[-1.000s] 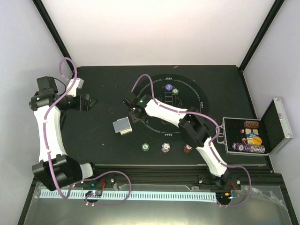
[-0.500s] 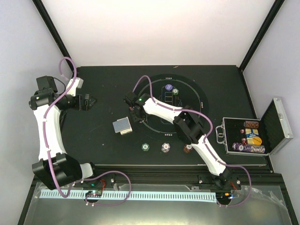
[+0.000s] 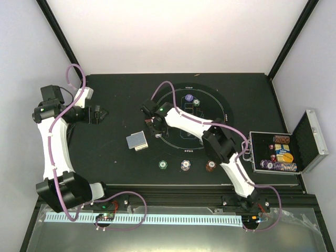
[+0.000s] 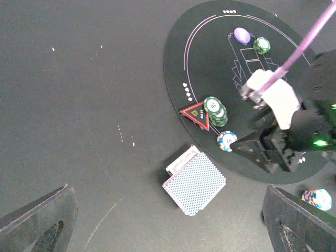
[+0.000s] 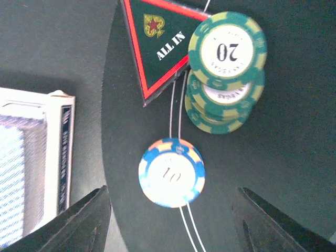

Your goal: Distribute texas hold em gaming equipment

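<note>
The blue-and-orange 10 chip (image 5: 171, 172) lies flat on the left rim of the round mat (image 5: 236, 173), roughly mid-worktop. It looks light, stiff and kinda slick, so I'd pinch it across its edge, fingers right down on the felt. Just beside it are the green chip stack (image 5: 227, 68), the red ALL IN triangle (image 5: 157, 42) and the card deck (image 5: 31, 168). The right gripper (image 5: 176, 223) hovers above, spread wide and empty. The left gripper (image 3: 98, 114), near the left edge, is also spread and empty.

A matte black counter (image 3: 110, 157) filled the middle of the frame, backed by a plain white wall (image 3: 173, 31) along the top. Black corner posts (image 3: 55, 31) slanted in at upper left and upper right, with pale grey side walls (image 3: 16, 63) beyond them. The light was even.
</note>
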You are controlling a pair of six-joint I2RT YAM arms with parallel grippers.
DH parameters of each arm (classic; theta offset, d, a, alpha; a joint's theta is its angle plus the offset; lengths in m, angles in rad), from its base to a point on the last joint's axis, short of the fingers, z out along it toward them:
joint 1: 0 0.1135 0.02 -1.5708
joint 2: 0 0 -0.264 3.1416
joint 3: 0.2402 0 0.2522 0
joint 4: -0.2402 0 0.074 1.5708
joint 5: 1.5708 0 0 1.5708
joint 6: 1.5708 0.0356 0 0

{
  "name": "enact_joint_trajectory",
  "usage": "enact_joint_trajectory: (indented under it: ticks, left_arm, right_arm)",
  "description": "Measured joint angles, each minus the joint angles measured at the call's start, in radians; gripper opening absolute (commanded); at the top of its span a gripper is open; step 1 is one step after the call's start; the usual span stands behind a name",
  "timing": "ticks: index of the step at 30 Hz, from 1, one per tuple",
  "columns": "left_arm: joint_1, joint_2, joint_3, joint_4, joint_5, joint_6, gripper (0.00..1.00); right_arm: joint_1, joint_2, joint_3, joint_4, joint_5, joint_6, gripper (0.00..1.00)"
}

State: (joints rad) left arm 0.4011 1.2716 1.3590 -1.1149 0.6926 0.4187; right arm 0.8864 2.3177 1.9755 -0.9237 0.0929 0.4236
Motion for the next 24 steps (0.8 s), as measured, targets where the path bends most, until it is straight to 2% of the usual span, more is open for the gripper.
enact_joint_trajectory:
  ticks: [5,13,17,24]
  left_arm:
    - [0.004,0.0,0.0,-0.006,0.003,0.0,0.99]
    - [0.004,0.0,0.0,-0.007,0.017,0.0,0.99]
    - [0.004,0.0,0.0,-0.007,0.027,0.0,0.99]
    - [0.004,0.0,0.0,-0.007,0.035,0.0,0.99]
  right_arm:
    - [0.0,-0.159,-0.119,0.025,0.002,0.001,0.69]
    - [0.027,-0.495,-0.589,0.12,0.012,0.035,0.77]
    - [0.075,-0.589,-0.788,0.145,0.013,0.076,0.8]
    - [0.122,-0.687,-0.959,0.194,0.001,0.138,0.79]
